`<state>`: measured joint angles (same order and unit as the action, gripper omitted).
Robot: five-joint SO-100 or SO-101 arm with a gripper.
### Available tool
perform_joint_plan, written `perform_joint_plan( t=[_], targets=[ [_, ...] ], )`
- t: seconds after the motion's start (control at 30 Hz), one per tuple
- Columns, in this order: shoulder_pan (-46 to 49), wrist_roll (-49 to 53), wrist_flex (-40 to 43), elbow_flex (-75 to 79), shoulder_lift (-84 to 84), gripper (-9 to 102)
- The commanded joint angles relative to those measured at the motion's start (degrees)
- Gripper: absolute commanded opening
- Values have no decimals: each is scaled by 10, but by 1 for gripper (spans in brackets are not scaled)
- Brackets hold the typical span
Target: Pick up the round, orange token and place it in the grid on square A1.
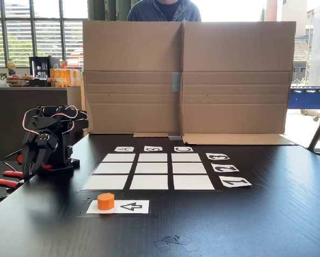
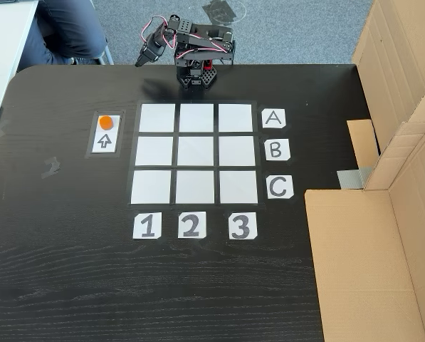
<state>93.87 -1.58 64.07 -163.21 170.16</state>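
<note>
Arm is folded up at its base at the table edge, gripper (image 1: 35,160) hanging down off the grid's A-side, well apart from the token. In a fixed view the gripper (image 2: 145,55) pokes out past the table edge. Fingers look pressed together or nearly so, but they're dark on dark and small; honestly can't tell for sure. Nothing between them.

Token (image 1: 105,201) sits upright on the arrow card (image 1: 130,206), on the card's plain end, head side of the arrow. Top-down fixed view shows the same: token (image 2: 106,122) on the end of the card (image 2: 105,140) nearest the arm, arrow head pointing at it.

Card lies just beside the grid (image 2: 195,156), off the column-1 side, level with row A and partly row B. Square A1 (image 2: 157,118) is the grid corner closest to the card, bare white. In the low fixed view A1 (image 1: 105,182) is the front-left cell, just behind the token. The grid (image 1: 151,171) has all nine cells bare.

Cardboard screen (image 1: 186,77) stands at the far side of the grid past the letter labels, a person seated behind it.
</note>
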Motion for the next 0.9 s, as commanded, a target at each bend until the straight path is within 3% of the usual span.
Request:
perform_joint_plan(
  t=[0.0,0.27,0.57,0.87],
  targets=[
    [-12,4,-8,83,-85,8],
    [-32,69,-3,203,-265,9],
    [-57,69,8,307,-408,20],
    [-147,67,127,463,-572,21]
  ],
)
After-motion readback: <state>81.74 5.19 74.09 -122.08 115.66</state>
